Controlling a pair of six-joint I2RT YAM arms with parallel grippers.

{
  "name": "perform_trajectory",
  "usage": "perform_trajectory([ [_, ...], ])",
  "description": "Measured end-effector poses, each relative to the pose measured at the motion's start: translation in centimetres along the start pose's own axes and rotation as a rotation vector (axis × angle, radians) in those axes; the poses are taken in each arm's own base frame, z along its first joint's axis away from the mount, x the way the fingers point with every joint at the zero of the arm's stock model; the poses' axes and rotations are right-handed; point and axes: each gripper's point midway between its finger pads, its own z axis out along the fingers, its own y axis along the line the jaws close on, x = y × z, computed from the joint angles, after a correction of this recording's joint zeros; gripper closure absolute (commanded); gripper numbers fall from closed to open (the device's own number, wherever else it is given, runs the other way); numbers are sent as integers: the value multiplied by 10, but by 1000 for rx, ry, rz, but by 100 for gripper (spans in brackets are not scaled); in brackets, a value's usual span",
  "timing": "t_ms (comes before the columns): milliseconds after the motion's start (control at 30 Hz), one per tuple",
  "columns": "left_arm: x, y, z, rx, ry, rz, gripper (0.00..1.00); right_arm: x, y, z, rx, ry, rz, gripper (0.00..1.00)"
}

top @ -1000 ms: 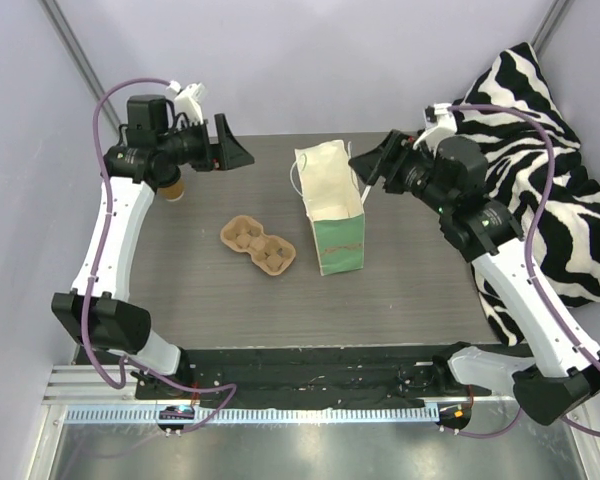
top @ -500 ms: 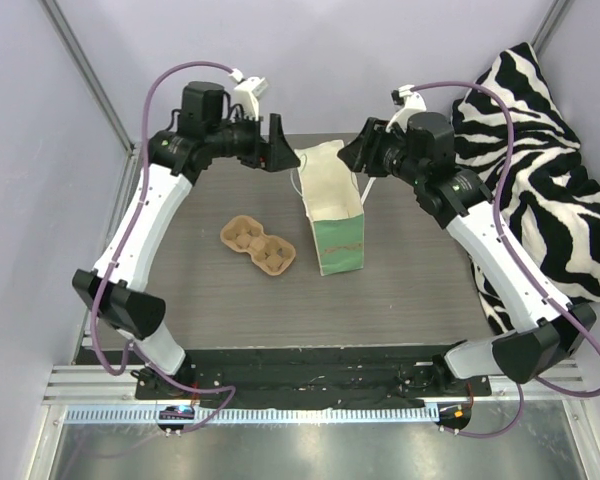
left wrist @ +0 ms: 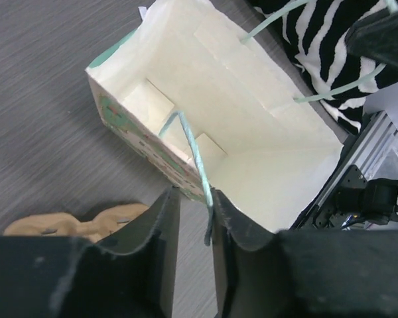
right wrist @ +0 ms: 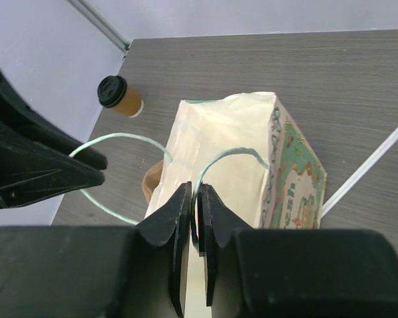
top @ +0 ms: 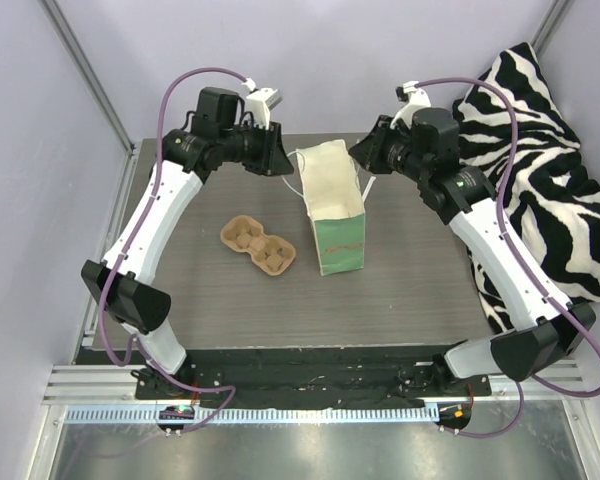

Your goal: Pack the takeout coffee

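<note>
The takeout coffee (right wrist: 121, 96), a tan cup with a black lid, stands upright near the table's far left corner; in the top view my left arm hides it. The mint-green paper bag (top: 332, 212) stands open mid-table. My right gripper (right wrist: 194, 189) is shut on one string handle (right wrist: 233, 155) above the bag's mouth. My left gripper (left wrist: 196, 197) hovers at the opposite rim, jaws narrowly apart, with the other string handle (left wrist: 191, 152) hanging between them against the right finger. In the top view the left gripper (top: 276, 155) and right gripper (top: 365, 156) flank the bag's far end.
A brown moulded-pulp carrier (top: 258, 246) lies left of the bag. A zebra-striped cushion (top: 545, 150) fills the right side beyond the table. A thin white stick (right wrist: 365, 172) lies on the table to the right of the bag.
Both arms swung inward to the bag's handles. The right jaws closed on one string; the left jaws narrowed round the other. My left arm now covers the cup in the top view.
</note>
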Motion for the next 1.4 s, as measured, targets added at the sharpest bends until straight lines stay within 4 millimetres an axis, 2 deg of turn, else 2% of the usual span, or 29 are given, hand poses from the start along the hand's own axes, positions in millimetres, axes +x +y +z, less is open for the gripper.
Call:
perform_trajectory([
  [67, 2, 4, -1, -12, 3, 5, 79, -4, -9, -1, 20, -8, 6, 84],
  [200, 14, 19, -6, -44, 22, -24, 89, -12, -32, -5, 68, -20, 22, 95],
  [300, 21, 34, -7, -69, 37, -57, 92, -10, -45, -7, 87, -11, 27, 99],
  [467, 39, 50, -3, -84, 75, -106, 93, 13, -57, -4, 92, 55, 35, 99],
  [767, 49, 52, 10, -59, 84, -142, 94, 41, -74, 0, 114, 134, 42, 99],
  [933, 57, 58, 24, -43, 99, -175, 94, 61, -89, 7, 140, 186, 47, 99],
  [1167, 79, 66, 45, -19, 162, -246, 94, 98, -111, 18, 174, 284, 69, 99],
  [1400, 88, 65, 61, 25, 190, -299, 93, 111, -115, 24, 164, 326, 89, 99],
])
